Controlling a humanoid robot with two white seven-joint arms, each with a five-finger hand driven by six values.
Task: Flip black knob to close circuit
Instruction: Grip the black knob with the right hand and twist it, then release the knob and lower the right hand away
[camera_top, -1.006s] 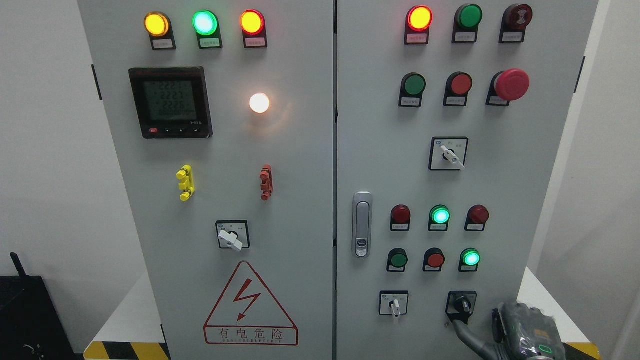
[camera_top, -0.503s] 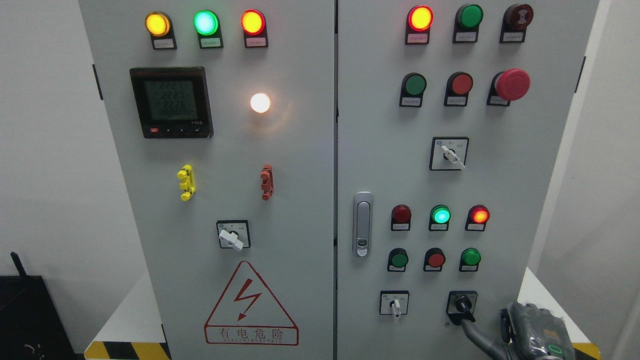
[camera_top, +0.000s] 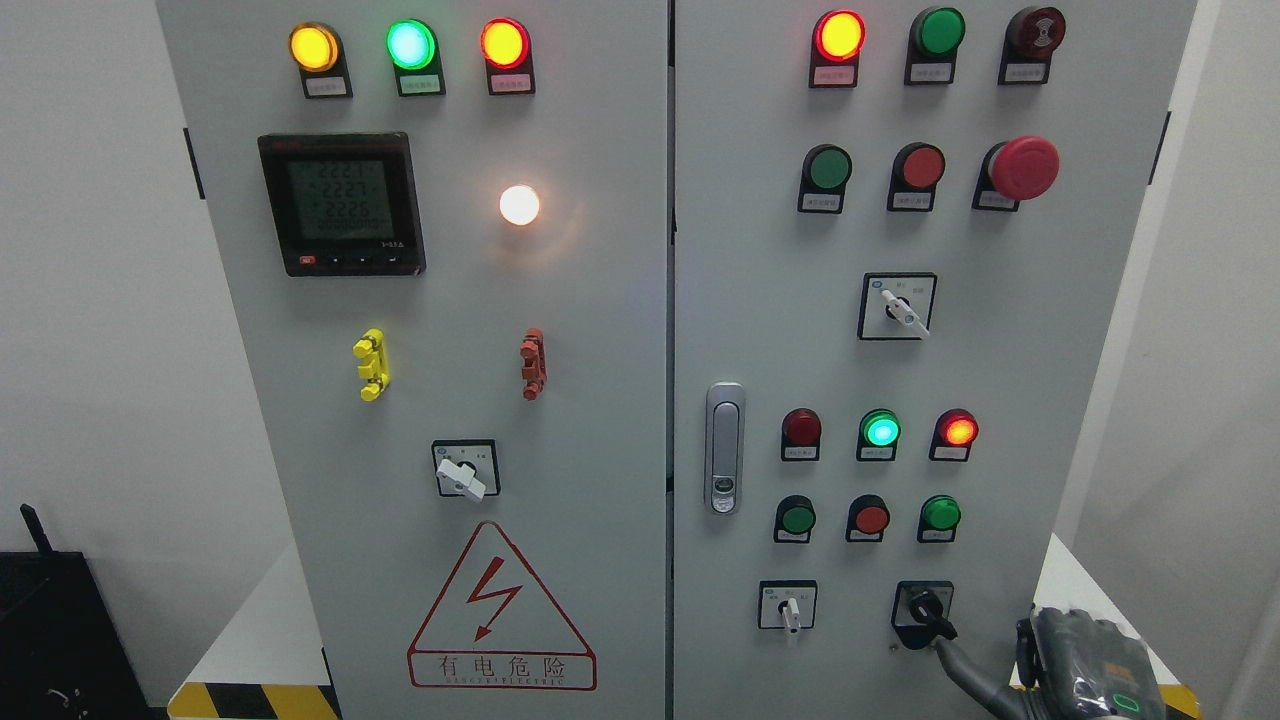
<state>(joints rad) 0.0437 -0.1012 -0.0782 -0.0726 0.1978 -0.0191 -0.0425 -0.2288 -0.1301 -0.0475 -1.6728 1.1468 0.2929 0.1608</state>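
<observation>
Here, right robot hand (camera_top: 1085, 665) fingertip (camera_top: 945, 645) at black knob (camera_top: 924, 608).

Bare grey panel opens at nine o'clock of the black knob (camera_top: 924, 612); the right hand (camera_top: 1085, 665) crowds four o'clock, a green button (camera_top: 940, 514) blocks twelve.

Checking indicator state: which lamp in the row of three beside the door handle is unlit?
The left lamp: dark red, while the middle lamp glows green and the right lamp glows red.
</observation>
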